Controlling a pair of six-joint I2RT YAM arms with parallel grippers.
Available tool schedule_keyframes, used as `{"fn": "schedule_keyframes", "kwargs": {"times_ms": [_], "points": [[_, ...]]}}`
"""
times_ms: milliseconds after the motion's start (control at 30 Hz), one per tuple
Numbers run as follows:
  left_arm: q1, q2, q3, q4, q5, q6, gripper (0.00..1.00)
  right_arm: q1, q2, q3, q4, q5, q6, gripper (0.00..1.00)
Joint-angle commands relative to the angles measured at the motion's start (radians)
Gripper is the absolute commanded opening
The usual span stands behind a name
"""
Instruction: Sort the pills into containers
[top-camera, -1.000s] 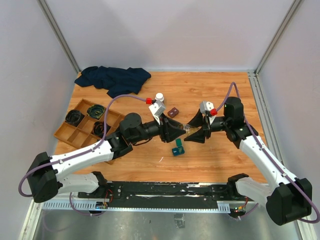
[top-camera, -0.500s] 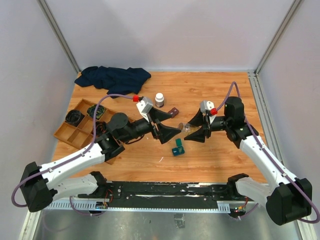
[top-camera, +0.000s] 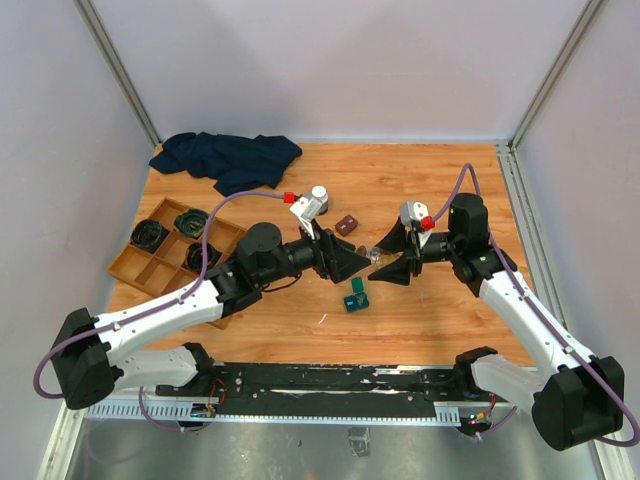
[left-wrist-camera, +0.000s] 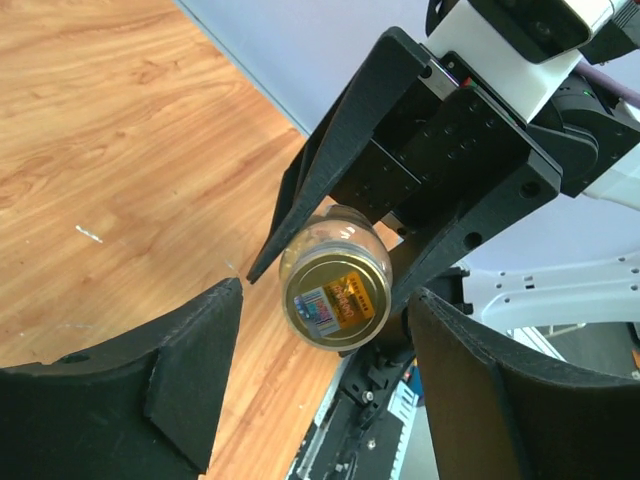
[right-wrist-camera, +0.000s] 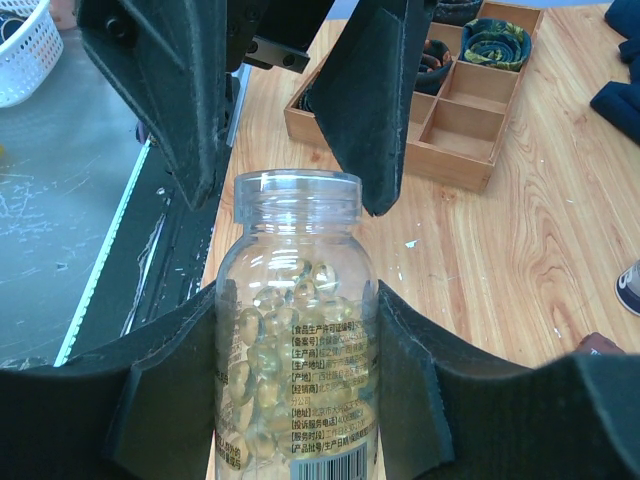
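Note:
My right gripper (top-camera: 388, 262) is shut on a clear pill bottle (top-camera: 375, 256) full of yellow softgels and holds it level above the table, mouth toward the left arm. In the right wrist view the bottle (right-wrist-camera: 297, 330) sits between the pads. My left gripper (top-camera: 360, 265) is open, its fingers (right-wrist-camera: 365, 110) on either side of the bottle's neck without touching it. The left wrist view shows the bottle's gold end (left-wrist-camera: 335, 295) just beyond the open gripper (left-wrist-camera: 325, 345). A small teal case (top-camera: 356, 297) lies on the table below the two grippers.
A white-capped bottle (top-camera: 319, 197) and a small brown object (top-camera: 346, 224) stand behind the grippers. A wooden compartment tray (top-camera: 170, 262) with dark round items is at the left. A dark blue cloth (top-camera: 228, 158) lies at the back left.
My left gripper drew back and to the left half a second ago, then returned to the bottle's mouth. The right arm and the bottle have not moved.

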Motion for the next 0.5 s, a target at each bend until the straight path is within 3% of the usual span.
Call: {"fn": "schedule_keyframes", "kwargs": {"times_ms": [0, 400, 467], "points": [[-0.02, 0.028, 0.063, -0.02, -0.021, -0.015, 0.69, -0.012, -0.008, 0.026, 0.004, -0.003, 0.008, 0.01], [-0.03, 0.058, 0.094, -0.056, -0.008, 0.004, 0.5, -0.012, -0.008, 0.025, 0.004, -0.001, 0.008, 0.01], [-0.031, 0.061, 0.097, -0.063, -0.004, 0.016, 0.36, -0.012, -0.009, 0.025, 0.004, -0.001, 0.008, 0.01]]}}
